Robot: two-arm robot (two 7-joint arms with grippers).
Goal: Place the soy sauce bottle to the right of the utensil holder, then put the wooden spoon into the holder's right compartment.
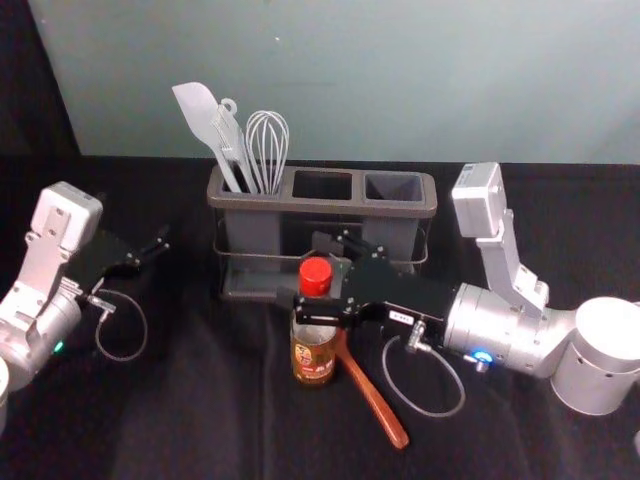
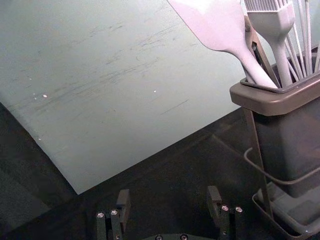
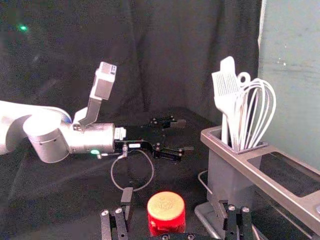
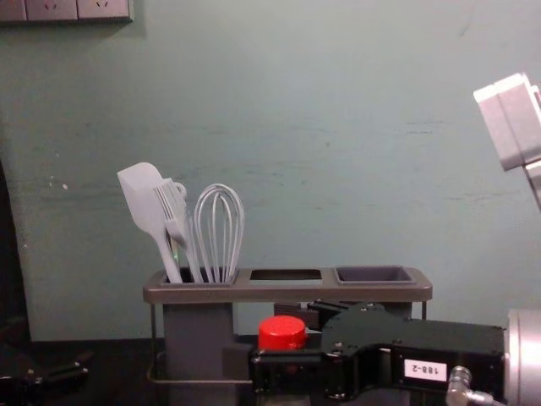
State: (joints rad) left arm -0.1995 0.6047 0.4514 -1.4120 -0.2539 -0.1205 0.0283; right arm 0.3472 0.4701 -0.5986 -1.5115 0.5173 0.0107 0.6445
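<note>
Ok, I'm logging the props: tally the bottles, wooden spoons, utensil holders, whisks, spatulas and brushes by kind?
Soy sauce bottle: 1
Wooden spoon: 1
Utensil holder: 1
Whisk: 1
Spatula: 1
Brush: 1
Total: 6

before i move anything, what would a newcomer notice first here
The red cap of the soy sauce bottle jumps out first, inside the open right tool, in front of the utensil holder. Next come the pale spatula and whisk in the holder's left compartment, then the wooden spoon slanting beside the bottle.
</note>
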